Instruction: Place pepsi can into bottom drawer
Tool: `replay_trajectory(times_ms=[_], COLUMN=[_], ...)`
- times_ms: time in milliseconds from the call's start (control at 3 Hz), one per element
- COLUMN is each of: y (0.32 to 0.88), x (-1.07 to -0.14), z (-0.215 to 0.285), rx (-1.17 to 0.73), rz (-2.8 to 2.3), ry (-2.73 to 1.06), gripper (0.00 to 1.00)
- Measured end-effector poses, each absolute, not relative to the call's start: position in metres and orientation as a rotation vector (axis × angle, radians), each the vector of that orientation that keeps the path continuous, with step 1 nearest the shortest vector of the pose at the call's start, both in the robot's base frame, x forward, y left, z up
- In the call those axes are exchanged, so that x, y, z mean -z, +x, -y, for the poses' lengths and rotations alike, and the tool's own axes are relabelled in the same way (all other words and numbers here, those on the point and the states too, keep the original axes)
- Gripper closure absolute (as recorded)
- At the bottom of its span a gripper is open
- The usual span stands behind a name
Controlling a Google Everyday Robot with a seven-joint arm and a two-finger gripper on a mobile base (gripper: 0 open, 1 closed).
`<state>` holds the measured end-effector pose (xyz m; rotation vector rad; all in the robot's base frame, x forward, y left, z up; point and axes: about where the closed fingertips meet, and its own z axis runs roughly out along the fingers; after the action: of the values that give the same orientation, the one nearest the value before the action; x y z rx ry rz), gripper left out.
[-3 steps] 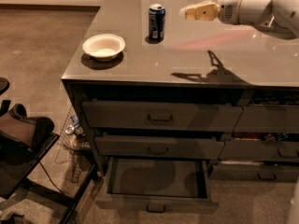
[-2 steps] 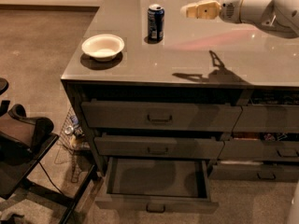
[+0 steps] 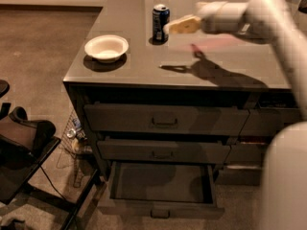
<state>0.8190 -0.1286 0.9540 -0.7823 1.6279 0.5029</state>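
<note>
Pepsi can [image 3: 160, 23]: upright on the worktop [image 3: 134, 56], around the middle of its depth and nearer the far left corner than the right.
End effector [image 3: 173, 27]: reaching in from the right-hand side at can height, its tip just beside the can; whether it touches cannot be told, but it is spread wide.
Arm [image 3: 259, 16]: stretched across the far right part of the worktop, casting a long shadow towards the near edge.
White bowl [image 3: 106, 48]: near the left edge, well apart from the can (not in the way of a sideways approach).
Bottom drawer [image 3: 160, 210]: pulled out below the near edge, open at the top; the two shallower drawers above it are shut.
Step in hand: most likely the final reach and grasp; the can is not yet lifted.
Doing it well: come in level, centre the can between the jaws at mid-height before closing, and avoid nudging it leftwards, since a tall light can tips easily.
After the grip: lift straight up first, then carry it over the near edge and lower it well inside the drawer, clear of the middle drawer's front.
</note>
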Motion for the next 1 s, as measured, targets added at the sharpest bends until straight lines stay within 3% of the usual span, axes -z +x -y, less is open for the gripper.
replay_trajectory(times_ms=[1000], y=[0.882], x=[-0.932], z=[0.058], rx=[-0.510], rz=[-1.604], ry=[-0.857], gripper=[0.00])
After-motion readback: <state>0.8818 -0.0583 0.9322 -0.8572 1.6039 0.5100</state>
